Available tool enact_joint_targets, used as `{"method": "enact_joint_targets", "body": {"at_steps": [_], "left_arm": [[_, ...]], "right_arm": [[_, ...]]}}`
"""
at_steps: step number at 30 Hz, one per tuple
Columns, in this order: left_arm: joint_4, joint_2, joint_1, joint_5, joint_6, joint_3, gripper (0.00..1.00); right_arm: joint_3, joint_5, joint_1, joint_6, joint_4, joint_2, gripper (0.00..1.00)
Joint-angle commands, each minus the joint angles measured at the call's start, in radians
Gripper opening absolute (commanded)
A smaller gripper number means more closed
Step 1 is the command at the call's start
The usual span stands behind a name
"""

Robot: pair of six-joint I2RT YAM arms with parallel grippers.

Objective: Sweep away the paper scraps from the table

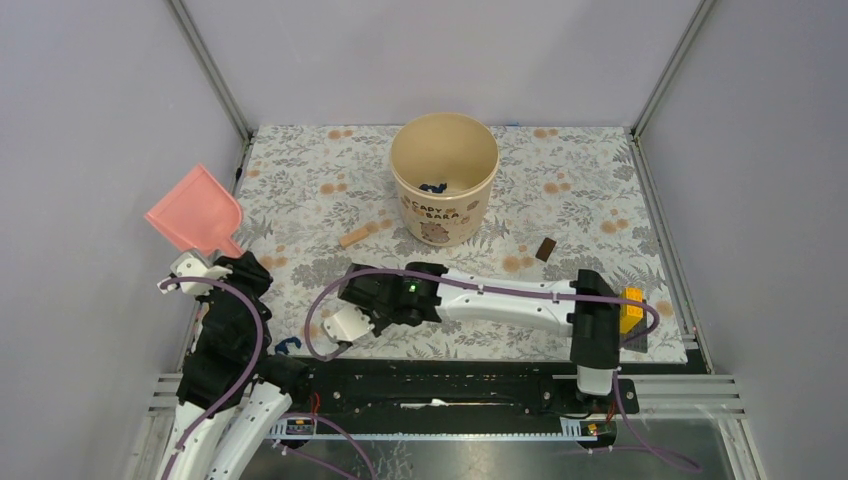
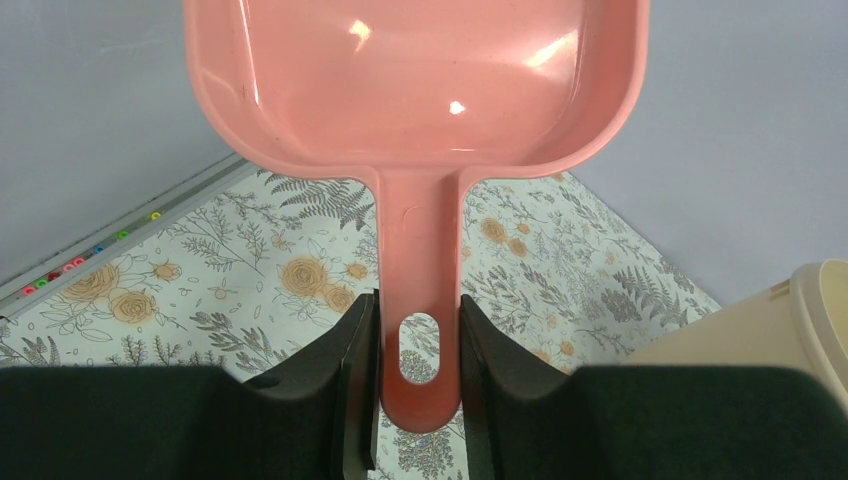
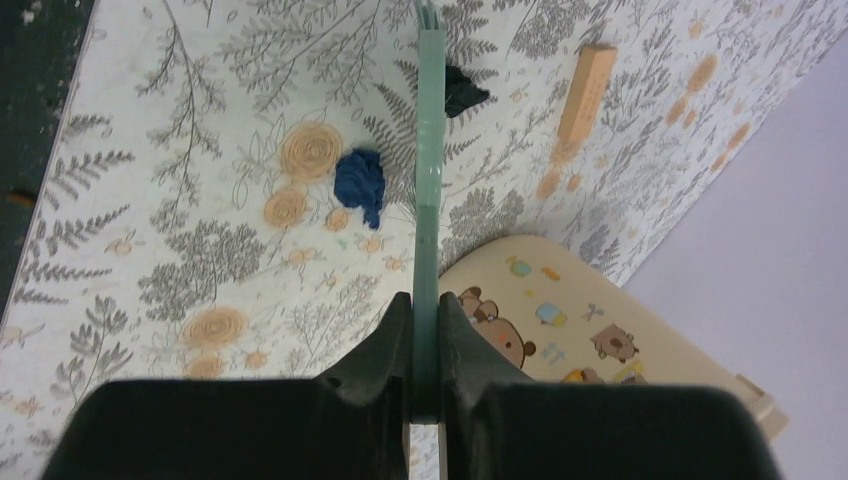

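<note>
My left gripper (image 2: 418, 310) is shut on the handle of the pink dustpan (image 2: 415, 80). It holds the pan raised over the table's left edge (image 1: 195, 212). My right gripper (image 3: 425, 300) is shut on a thin green flat tool (image 3: 430, 170), seen edge-on and reaching out over the table (image 3: 180, 120). A dark blue paper scrap (image 3: 360, 185) lies just left of the tool. A black scrap (image 3: 463, 90) sits to the right of the tool near its tip. From above, the right gripper (image 1: 342, 320) is raised over the table a little left of the middle, with a blue scrap (image 1: 290, 345) close by.
A beige bucket (image 1: 445, 180) with a bear print stands at the back centre, blue scraps inside. A wooden block (image 1: 353, 238) lies left of it and a small brown block (image 1: 545, 249) to its right. Yellow bricks (image 1: 632, 308) sit on a dark baseplate at the front right.
</note>
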Motion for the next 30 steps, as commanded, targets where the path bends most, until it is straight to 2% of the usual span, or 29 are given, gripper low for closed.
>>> {"method": "enact_joint_targets", "body": {"at_steps": [1, 10, 16, 21, 25, 30], "left_arm": [[0.052, 0.028, -0.003, 0.021, 0.025, -0.008, 0.00], [0.094, 0.126, -0.002, 0.125, 0.073, -0.001, 0.00], [0.043, 0.228, -0.003, 0.277, 0.087, 0.106, 0.00], [-0.175, 0.352, -0.002, 0.382, 0.048, 0.303, 0.00], [-0.305, 0.422, -0.002, 0.464, 0.052, 0.406, 0.00], [-0.417, 0.436, -0.002, 0.513, 0.044, 0.480, 0.00]], "right_arm": [[0.042, 0.034, -0.006, 0.017, -0.107, -0.105, 0.00], [-0.089, 0.021, -0.030, 0.105, -0.194, -0.295, 0.00], [-0.049, -0.101, -0.139, 0.234, -0.221, -0.420, 0.00], [-0.037, -0.302, -0.217, 0.460, -0.137, -0.449, 0.00], [-0.017, -0.490, -0.286, 0.714, -0.057, -0.373, 0.00], [-0.105, -0.652, -0.399, 1.074, 0.183, -0.253, 0.00]]}}
